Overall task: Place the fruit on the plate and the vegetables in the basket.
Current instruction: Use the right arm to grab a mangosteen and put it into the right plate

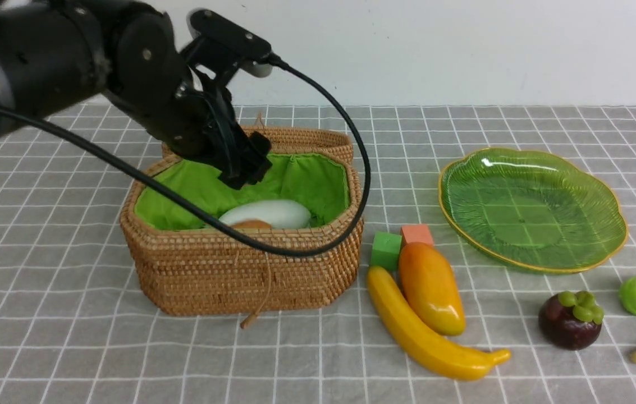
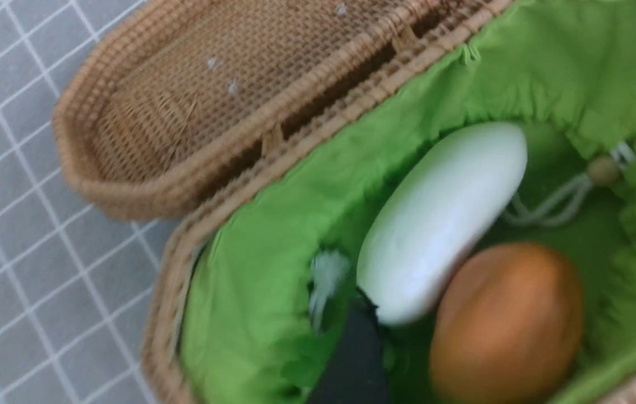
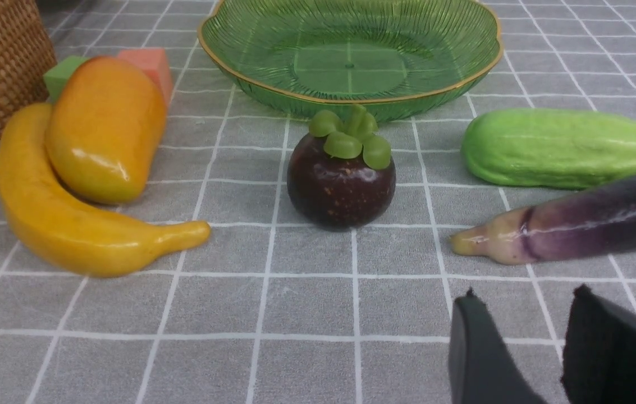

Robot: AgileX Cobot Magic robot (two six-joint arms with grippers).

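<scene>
While the left hand hung empty and wide open over the basket, the right hand, part open and empty, sat near the eggplant on the tabletop, a glossy, tapered toy that looked slippery, best pinched across its thick purple middle

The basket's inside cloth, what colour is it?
Bright green. The lining shows best in the left wrist view.
</scene>
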